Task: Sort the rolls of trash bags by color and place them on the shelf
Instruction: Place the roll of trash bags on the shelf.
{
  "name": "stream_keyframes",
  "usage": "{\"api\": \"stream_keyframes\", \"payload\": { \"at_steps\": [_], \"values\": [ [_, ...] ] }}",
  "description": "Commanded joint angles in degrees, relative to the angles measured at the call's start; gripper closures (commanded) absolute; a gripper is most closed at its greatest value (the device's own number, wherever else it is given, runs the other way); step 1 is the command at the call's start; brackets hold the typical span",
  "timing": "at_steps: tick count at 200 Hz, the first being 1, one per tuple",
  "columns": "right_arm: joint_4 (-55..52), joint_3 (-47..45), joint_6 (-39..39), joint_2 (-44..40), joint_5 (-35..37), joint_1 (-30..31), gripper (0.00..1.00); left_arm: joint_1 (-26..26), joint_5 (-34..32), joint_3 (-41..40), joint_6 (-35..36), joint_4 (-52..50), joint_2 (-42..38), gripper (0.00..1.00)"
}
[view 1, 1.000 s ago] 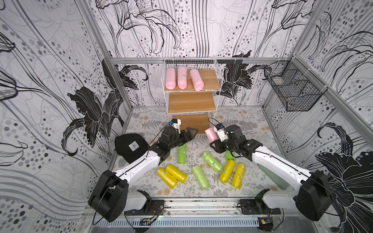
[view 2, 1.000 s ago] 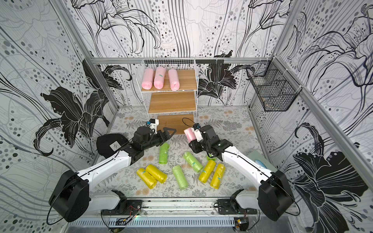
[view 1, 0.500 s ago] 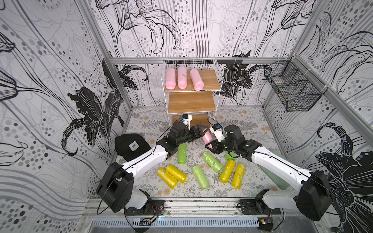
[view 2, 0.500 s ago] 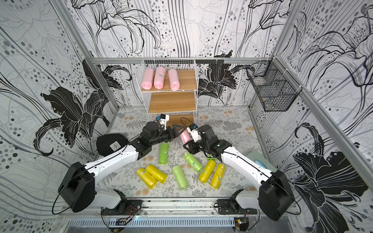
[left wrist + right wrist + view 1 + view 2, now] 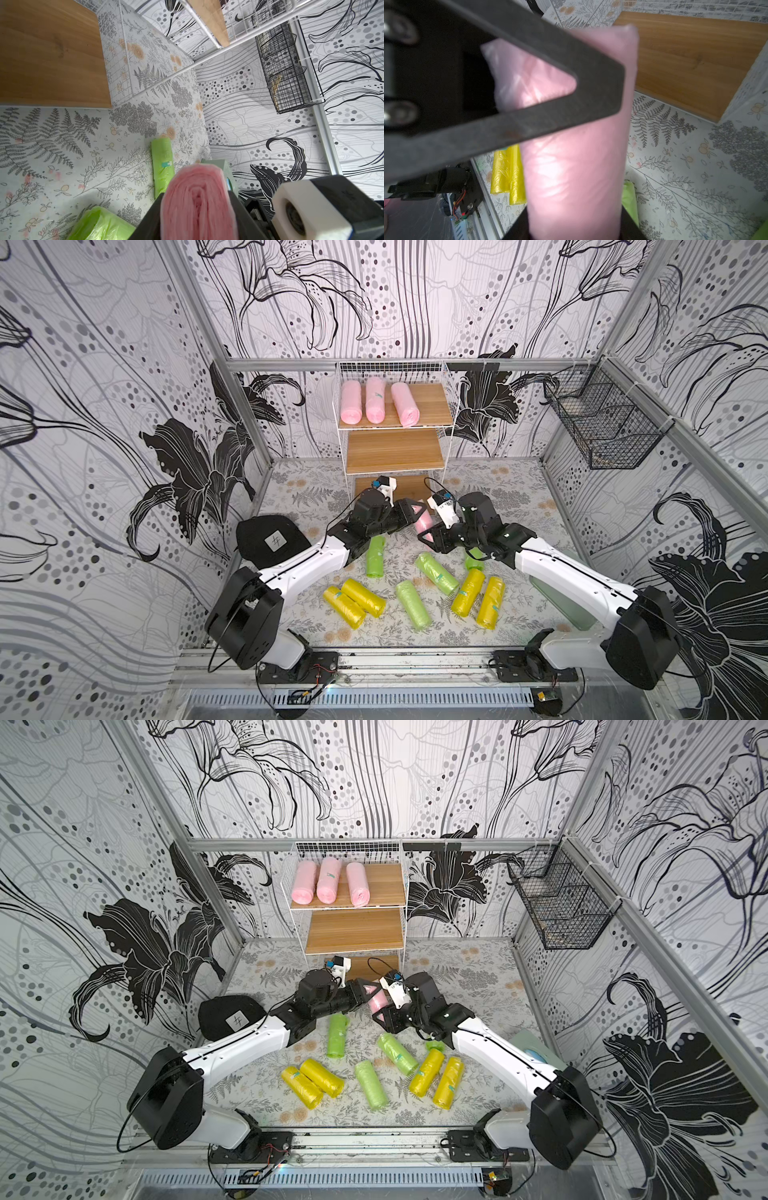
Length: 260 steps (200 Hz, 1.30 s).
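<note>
A pink roll (image 5: 424, 523) hangs above the floor mat in front of the shelf (image 5: 436, 406), held from both sides. My left gripper (image 5: 415, 514) is shut on one end of it (image 5: 197, 203). My right gripper (image 5: 430, 531) still has its jaws against the roll's sides (image 5: 577, 166). Three pink rolls (image 5: 376, 404) lie on the shelf's top board; the middle board is bare. On the mat lie several green rolls (image 5: 375, 556) and several yellow rolls (image 5: 363, 597). One green roll (image 5: 473, 562) is partly hidden under the right arm.
A black wire basket (image 5: 602, 427) hangs on the right wall. A black pad (image 5: 270, 537) lies on the mat at the left. A pale green flat object (image 5: 557, 593) lies under the right arm. White wire posts frame the shelf's sides.
The left arm has swung right, reached the pink roll in the right gripper and shut on it. The right gripper's jaws have eased slightly.
</note>
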Motion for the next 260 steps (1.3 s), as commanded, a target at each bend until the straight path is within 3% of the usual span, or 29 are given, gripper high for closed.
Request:
{"api": "stream_keyframes", "payload": {
  "at_steps": [1,51,71,127,184,239,260],
  "values": [
    [0.91,3.77,-1.57,-0.29,1.35,0.30,0.36,0.68,-0.87,-1.72,-2.01,4.81,-2.49,0.66],
    [0.76,5.92,1.21,-3.87,4.02,0.31,0.11,4.15,-2.85,-5.02,-11.89,11.41,-9.40,0.78],
    [3.14,6.22,3.66,-5.03,2.45,0.23,0.09,5.04,-3.58,-5.50,-15.05,13.17,-11.21,0.79],
    [11.40,5.74,12.23,-6.87,-1.17,0.31,0.09,5.54,-5.98,-8.85,-24.06,19.93,-15.41,0.80],
    [23.06,2.09,22.91,-4.82,-4.24,0.37,0.18,5.41,-8.45,-12.03,-29.09,25.56,-16.48,0.81],
    [27.59,-2.04,25.57,-6.06,-0.03,3.89,0.21,4.53,-12.75,-13.63,-29.73,28.91,-16.49,0.81],
    [28.65,-3.30,26.09,-6.61,1.65,4.60,0.28,4.03,-13.12,-13.63,-29.97,29.60,-16.02,0.82]
  ]
}}
